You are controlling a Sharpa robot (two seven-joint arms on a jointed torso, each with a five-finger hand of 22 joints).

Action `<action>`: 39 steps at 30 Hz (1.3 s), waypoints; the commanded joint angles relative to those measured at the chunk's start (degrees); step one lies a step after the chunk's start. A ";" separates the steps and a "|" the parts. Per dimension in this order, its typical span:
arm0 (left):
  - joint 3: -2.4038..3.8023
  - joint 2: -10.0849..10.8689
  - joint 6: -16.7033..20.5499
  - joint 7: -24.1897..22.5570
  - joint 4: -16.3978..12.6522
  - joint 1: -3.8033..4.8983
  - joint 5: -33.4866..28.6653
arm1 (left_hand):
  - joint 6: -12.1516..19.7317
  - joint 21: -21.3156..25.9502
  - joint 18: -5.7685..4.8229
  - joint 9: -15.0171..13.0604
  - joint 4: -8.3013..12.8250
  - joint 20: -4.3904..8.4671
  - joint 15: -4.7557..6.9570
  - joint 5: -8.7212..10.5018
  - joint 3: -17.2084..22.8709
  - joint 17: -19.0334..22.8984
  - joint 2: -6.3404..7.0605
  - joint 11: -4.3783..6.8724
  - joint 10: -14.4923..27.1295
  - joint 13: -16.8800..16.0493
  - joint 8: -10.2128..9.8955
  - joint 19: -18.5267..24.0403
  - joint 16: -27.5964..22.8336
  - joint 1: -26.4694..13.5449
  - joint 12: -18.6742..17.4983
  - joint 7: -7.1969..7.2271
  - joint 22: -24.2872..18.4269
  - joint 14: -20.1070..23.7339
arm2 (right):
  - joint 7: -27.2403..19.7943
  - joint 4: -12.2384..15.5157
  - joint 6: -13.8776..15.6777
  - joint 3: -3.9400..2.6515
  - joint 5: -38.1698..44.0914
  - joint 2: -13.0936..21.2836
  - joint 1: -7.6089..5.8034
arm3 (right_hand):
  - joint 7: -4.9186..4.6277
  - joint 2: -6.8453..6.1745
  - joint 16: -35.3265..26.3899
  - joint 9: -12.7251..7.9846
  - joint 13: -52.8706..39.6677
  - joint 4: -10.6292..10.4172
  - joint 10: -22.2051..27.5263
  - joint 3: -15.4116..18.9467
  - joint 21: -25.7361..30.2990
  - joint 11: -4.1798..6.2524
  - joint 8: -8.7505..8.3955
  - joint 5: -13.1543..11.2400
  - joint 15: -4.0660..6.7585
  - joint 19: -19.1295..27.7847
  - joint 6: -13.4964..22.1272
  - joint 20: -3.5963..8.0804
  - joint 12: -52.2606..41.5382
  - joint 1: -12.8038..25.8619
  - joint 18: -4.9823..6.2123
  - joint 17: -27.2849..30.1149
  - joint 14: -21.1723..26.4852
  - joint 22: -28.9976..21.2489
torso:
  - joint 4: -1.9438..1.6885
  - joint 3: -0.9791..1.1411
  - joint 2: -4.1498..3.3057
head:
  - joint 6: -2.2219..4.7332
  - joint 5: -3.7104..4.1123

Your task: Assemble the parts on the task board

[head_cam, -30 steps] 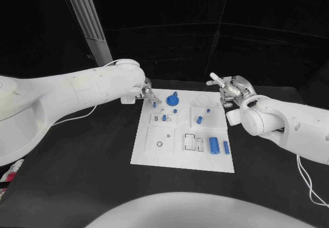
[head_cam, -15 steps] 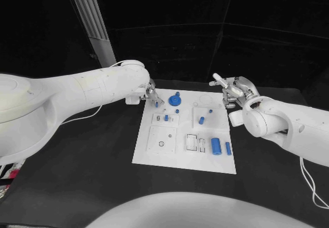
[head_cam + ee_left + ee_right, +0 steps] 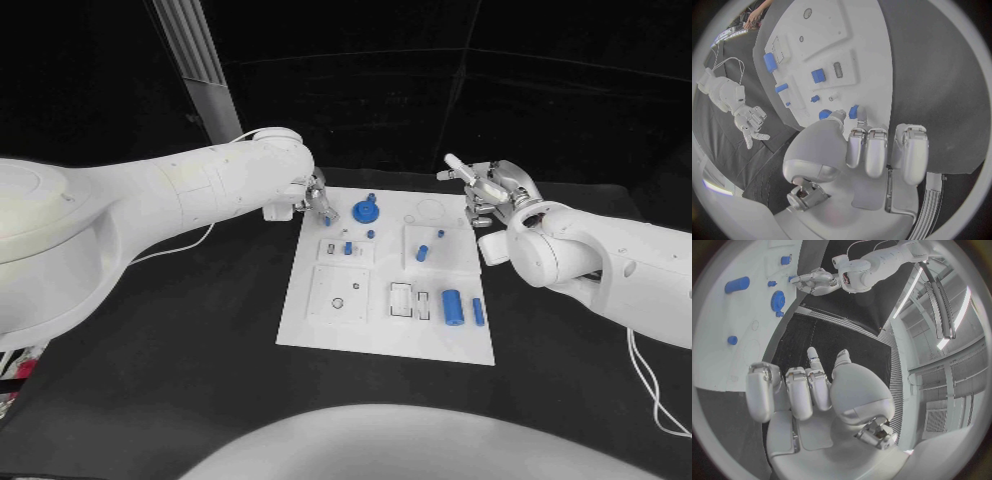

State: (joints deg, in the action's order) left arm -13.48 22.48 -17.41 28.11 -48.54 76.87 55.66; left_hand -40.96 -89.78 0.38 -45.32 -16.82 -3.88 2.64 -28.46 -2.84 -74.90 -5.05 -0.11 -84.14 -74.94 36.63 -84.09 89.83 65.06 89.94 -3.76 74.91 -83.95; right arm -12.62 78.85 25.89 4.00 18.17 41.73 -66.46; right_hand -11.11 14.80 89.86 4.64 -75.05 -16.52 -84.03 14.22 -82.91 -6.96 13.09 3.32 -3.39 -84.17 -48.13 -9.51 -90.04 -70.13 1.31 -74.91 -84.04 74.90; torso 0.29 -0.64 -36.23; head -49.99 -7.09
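The task board (image 3: pixel 387 320) lies in the middle of the head view, blue parts (image 3: pixel 450 303) scattered over it. The left hand (image 3: pixel 313 198), at its upper left corner, reaches for a small blue part (image 3: pixel 854 111), probably to seat it. The right hand (image 3: pixel 488 188) hovers off the upper right corner, fingers apart and empty, apparently waiting.
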 commanded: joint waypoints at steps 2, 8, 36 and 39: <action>0.02 -0.11 -1.07 -0.34 0.14 0.01 -0.38 | -0.42 -0.22 -0.38 0.16 0.08 -0.08 0.18 -0.53 0.67 -15.10 -0.31 0.12 -5.86 -15.06 -0.33 -5.91 0.17 0.94 0.06 0.13 15.09 -6.05 | -0.12 0.05 0.28 -0.03 -0.04 -0.03 -0.11 | 0.24 0.10 0.14 -0.08 -14.95 -0.03 -5.97 0.28 0.38 0.29 0.25 0.33 0.24 -0.85 0.14 0.20 0.04 -0.20 0.73 -15.09 -5.96 11.71 | -0.02 0.01 0.01 | -0.01 0.14; 0.02 -0.13 -0.92 -0.44 0.11 -0.07 -0.45 | -0.50 -0.22 -0.38 0.33 0.10 -0.05 0.21 -1.03 1.27 -15.10 -0.58 0.16 -5.86 -15.06 -0.46 -5.91 0.17 1.85 0.06 0.18 15.09 -6.05 | -0.09 0.03 0.27 -0.03 -0.04 -0.05 -0.11 | 0.24 0.10 0.14 -0.08 -14.95 -0.03 -5.97 0.28 0.38 0.29 0.25 0.33 0.24 -0.85 0.14 0.20 0.04 -0.20 0.73 -15.09 -5.96 11.71 | -0.05 0.02 0.01 | -0.01 0.37; 0.02 0.17 -1.21 -1.06 -0.08 -0.13 -1.99 | -2.19 -0.22 -0.38 0.60 0.09 0.17 0.48 -9.34 5.61 -15.10 -0.29 0.65 -5.86 -15.06 -0.47 -5.91 0.17 6.07 0.06 0.71 15.09 -6.05 | 0.05 -0.10 0.17 -0.03 -0.04 -0.05 -0.11 | 0.25 0.22 0.14 -0.09 -14.95 -0.05 -5.97 0.32 0.42 0.29 0.33 0.36 0.25 -0.82 0.14 0.21 0.04 -0.37 0.74 -15.09 -5.96 11.70 | -0.04 0.01 -0.02 | -0.01 0.54; 0.02 0.16 -1.22 -1.29 -0.07 -0.13 -2.00 | -2.24 -0.22 -0.38 0.60 0.10 0.18 0.49 -9.46 5.75 -15.10 -0.34 0.68 -5.86 -15.06 -0.49 -5.91 0.17 6.12 0.06 0.74 15.09 -6.05 | 0.07 -0.10 0.17 -0.03 -0.04 -0.05 -0.11 | 0.25 0.22 0.14 -0.09 -14.95 -0.05 -5.97 0.32 0.42 0.29 0.33 0.36 0.25 -0.82 0.14 0.21 0.04 -0.37 0.74 -15.09 -5.96 11.70 | -0.01 0.01 -0.01 | -0.01 0.53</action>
State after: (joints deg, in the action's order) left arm -13.48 22.61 -17.97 27.68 -48.56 76.67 53.91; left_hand -42.82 -89.78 0.38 -44.70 -16.69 -3.88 2.64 -37.60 2.52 -74.90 -5.29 0.10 -83.93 -74.94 36.18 -84.09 89.83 70.71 89.94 -3.15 74.91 -83.95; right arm -12.32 78.73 25.90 4.00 18.17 41.70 -66.46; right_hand -11.11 14.80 89.86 4.64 -75.09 -16.52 -84.03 14.22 -82.69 -6.96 13.09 3.32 -3.38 -84.16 -48.13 -9.51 -90.04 -70.13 1.31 -74.91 -84.04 74.90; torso 0.25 -0.63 -36.22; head -49.99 -6.55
